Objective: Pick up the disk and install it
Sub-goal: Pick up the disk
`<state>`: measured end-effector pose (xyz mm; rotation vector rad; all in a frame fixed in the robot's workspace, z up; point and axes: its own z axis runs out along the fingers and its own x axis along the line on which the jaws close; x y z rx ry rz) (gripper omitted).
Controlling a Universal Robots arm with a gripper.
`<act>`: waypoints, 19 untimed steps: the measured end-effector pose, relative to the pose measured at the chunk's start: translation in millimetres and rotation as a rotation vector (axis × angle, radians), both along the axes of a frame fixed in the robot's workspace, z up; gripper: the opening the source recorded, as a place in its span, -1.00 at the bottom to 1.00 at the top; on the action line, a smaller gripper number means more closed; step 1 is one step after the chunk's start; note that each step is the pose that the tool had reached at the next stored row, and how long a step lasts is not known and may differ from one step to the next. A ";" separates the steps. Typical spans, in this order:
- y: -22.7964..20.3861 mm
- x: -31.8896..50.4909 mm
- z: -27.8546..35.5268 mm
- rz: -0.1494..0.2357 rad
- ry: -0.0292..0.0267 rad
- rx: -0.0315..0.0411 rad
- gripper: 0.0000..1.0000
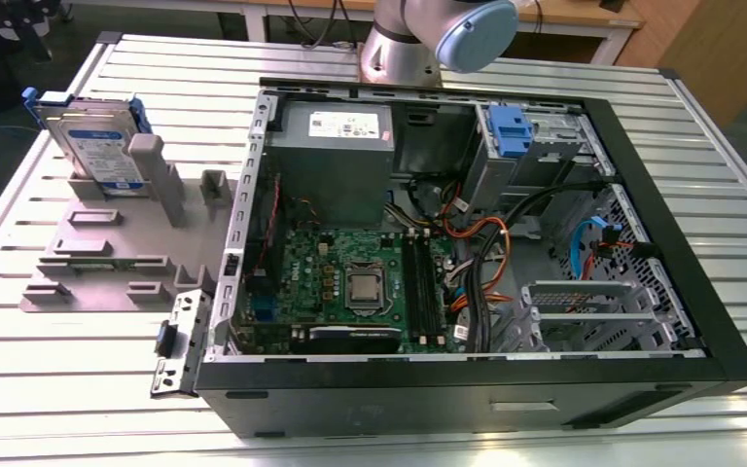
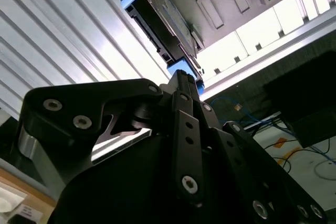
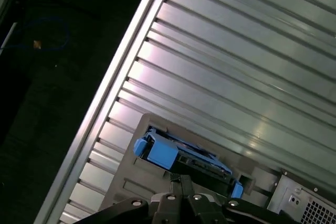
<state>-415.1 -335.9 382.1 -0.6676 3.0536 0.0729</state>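
The disk (image 1: 94, 136) stands on edge in a grey holder (image 1: 101, 263) at the exterior view's left. It is silver with a white-and-blue label and blue rails. In both wrist views the disk (image 2: 160, 17) (image 3: 181, 156) is seen edge-on with its blue rail ends showing. My gripper (image 2: 182, 76) (image 3: 181, 178) hangs some way off the disk, its tips in line with the disk's top edge. The black fingers are pressed together with nothing between them.
An open computer case (image 1: 685, 282) lies on the slatted metal table (image 1: 36, 389), to the right of the holder in the exterior view. A blue latch (image 1: 510, 131) sits at its drive bay in the far corner. The arm's base (image 1: 400, 53) stands behind the case. The table's edge (image 3: 113, 95) runs close to the holder.
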 end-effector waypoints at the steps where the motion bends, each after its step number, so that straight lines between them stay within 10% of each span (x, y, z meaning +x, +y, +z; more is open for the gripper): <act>1: 0.0 0.0 0.0 0.015 0.0000 0.0000 -0.79; 8: 0.0 -0.3 0.1 0.088 0.0001 0.0000 -0.79; 19: 0.0 -0.5 0.0 0.104 0.0001 0.0001 -0.79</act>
